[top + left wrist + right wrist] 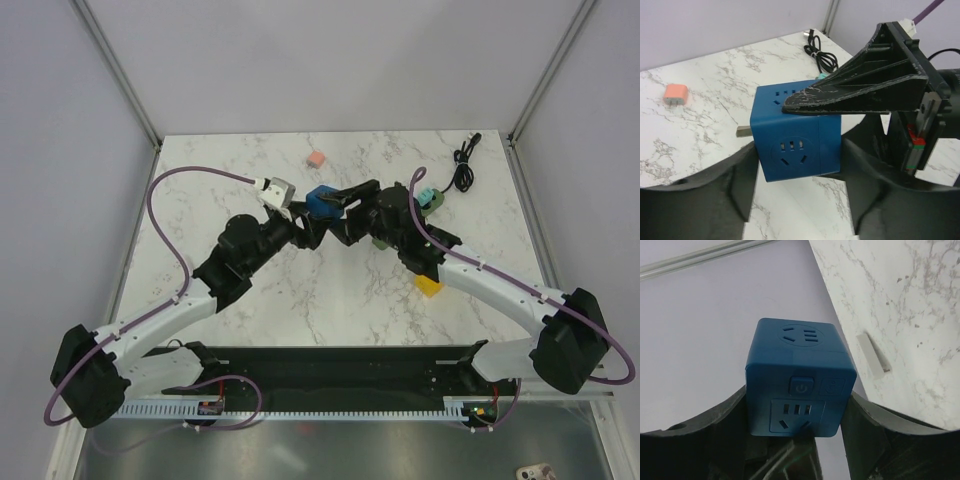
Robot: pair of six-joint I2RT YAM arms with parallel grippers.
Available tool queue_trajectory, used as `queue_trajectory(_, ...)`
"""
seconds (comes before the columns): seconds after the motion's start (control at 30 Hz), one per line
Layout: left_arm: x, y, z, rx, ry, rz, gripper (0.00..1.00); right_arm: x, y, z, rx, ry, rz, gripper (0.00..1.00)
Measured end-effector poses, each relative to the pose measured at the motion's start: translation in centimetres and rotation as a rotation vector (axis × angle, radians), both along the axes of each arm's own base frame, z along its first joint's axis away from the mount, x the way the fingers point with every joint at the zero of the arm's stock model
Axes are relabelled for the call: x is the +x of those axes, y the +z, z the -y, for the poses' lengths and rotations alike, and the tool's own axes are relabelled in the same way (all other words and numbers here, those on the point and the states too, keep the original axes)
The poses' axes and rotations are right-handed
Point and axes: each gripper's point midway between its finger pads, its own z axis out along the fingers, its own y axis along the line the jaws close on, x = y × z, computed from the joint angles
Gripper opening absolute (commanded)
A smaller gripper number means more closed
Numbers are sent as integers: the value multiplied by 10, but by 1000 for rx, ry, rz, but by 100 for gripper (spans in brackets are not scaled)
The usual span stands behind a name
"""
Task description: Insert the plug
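Two grippers meet on one blue socket cube (796, 360), which is held up off the desk (300, 300). The left gripper (797, 167) is about three-quarters open and still opening, with the cube between its fingers. The right gripper (795, 410) sits crosswise to it. One of its fingers lies along the cube's top face, and in its own view both fingers appear to rest against the cube's sides, so it looks closed on the cube.

Every socket face that shows is empty, so nothing is plugged in yet. A small orange plug (676, 94) lies on the desk well beyond the left gripper's fingertips. A coiled black cable (463, 165) lies farther off, past the right gripper. I cannot tell which of them is meant to go in.

By my reading the task is at an early stage, with only the cube secured. One gripper has yet to finish letting go, fetch the plug, line up its pins and push it home.
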Motion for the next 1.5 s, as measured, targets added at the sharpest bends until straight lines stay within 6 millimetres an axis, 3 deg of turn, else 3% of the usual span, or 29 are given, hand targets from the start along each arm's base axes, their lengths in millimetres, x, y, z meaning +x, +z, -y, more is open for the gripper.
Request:
queue_trajectory(0.03, 0, 0, 0, 9, -2, -2, 87, 0, 0, 0, -18, 5, 19, 0)
queue_trajectory(0.1, -5, 3, 0, 16, -19, -6, 99, 5, -3, 6, -63, -7, 57, 0)
queue_trajectory(0.2, -12, 12, -1, 11, -36, -5, 100, 16, -5, 21, -133, -21, 117, 0)
queue_trajectory(0.33, -23, 21, -7, 18, -56, -14, 100, 29, -9, 57, -288, -23, 233, 0)
queue_trajectory(0.5, -37, 32, -16, 40, -69, -55, 100, 38, -22, 110, -679, 47, 355, 0)
queue_trajectory(0.57, -41, 33, -19, 38, -69, -76, 100, 47, -23, 120, -830, 110, 372, 0)
queue_trajectory(0.77, -35, 9, -19, 74, -59, -279, 97, 81, -31, 138, -1192, 360, 417, 0)
queue_trajectory(0.97, -25, -18, -40, 97, -10, -436, 100, 66, -62, 173, -1472, 692, 461, 0)
queue_trajectory(1.1, -23, -19, -53, 96, 24, -446, 100, 62, -77, 189, -1562, 868, 497, 0)
queue_trajectory(1.27, -23, -22, -56, 106, 30, -456, 100, 60, -124, 201, -1495, 1118, 456, 0)
queue_trajectory(1.37, -24, -30, -58, 123, 40, -468, 100, 68, -146, 218, -1425, 1182, 389, 0)
queue_trajectory(1.5, -23, -42, -64, 148, 67, -482, 100, 77, -159, 233, -1379, 1212, 352, 0)
